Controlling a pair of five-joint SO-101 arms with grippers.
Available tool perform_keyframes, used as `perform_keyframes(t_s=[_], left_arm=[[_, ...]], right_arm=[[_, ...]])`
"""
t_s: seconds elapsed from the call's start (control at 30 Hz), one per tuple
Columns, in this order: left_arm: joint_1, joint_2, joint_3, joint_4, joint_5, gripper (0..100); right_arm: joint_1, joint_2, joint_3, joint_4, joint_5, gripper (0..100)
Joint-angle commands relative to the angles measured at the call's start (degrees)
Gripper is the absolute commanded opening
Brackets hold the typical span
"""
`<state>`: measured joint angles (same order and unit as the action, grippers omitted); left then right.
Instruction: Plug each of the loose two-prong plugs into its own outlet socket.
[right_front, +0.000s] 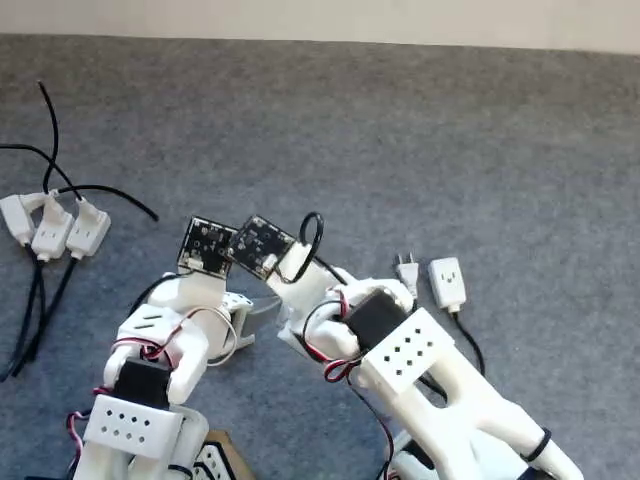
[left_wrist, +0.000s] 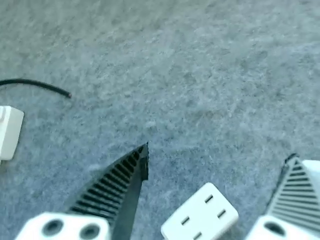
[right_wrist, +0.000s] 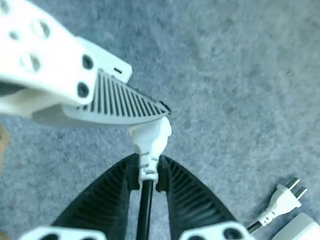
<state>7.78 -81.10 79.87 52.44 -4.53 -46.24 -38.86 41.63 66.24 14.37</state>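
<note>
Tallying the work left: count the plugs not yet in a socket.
2. One plug sits in the right pincer; the other plug lies on the carpet beside a white socket. The corded cluster may hide more.

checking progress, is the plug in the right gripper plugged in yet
Out: the socket shows empty slots; the plug is held in the right gripper.

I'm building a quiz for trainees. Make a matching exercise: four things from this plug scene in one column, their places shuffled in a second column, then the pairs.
Things
1. Plug with prongs hidden
2. Plug with prongs showing
3. Socket showing its slots
4. Three white connectors together

Places
A. Far left in the high view, with black cords
B. Clamped in the right tool
C. Between the left tool's spread fingers
D. On the grey carpet beside a lone socket

Pairs: 1-B, 2-D, 3-C, 4-A
</note>
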Motion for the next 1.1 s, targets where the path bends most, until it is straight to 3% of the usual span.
perform_keyframes(t_s=[0.0,0.17,0.4,0.57,0.73,0.97,1.07], left_arm=[[2.68,-0.31,-0.13,-0.7,-0.26,40],[6.55,-0.31,0.92,-0.62,-0.26,40],[4.97,-0.75,0.4,-0.62,-0.26,40],[-7.52,-0.13,-9.71,7.91,-0.18,40],[-14.29,2.68,-21.58,15.65,-0.18,40],[-30.9,34.86,-41.1,21.1,-0.26,40],[-39.69,52.26,-51.3,21.1,-4.13,40]], right_arm=[[-0.04,0.31,-7.69,2.51,-0.62,0.5],[-0.04,0.4,-14.81,8.13,-0.62,0.5],[-0.04,0.4,-14.2,8.66,-0.62,0.5],[-0.04,0.48,-12.09,8.57,0.79,0.5],[-0.13,1.54,-12.44,8.75,1.23,0.5],[-0.13,9.36,-14.73,7.78,7.65,0.5],[-0.04,12.79,-20.0,7.78,10.99,0.5]])
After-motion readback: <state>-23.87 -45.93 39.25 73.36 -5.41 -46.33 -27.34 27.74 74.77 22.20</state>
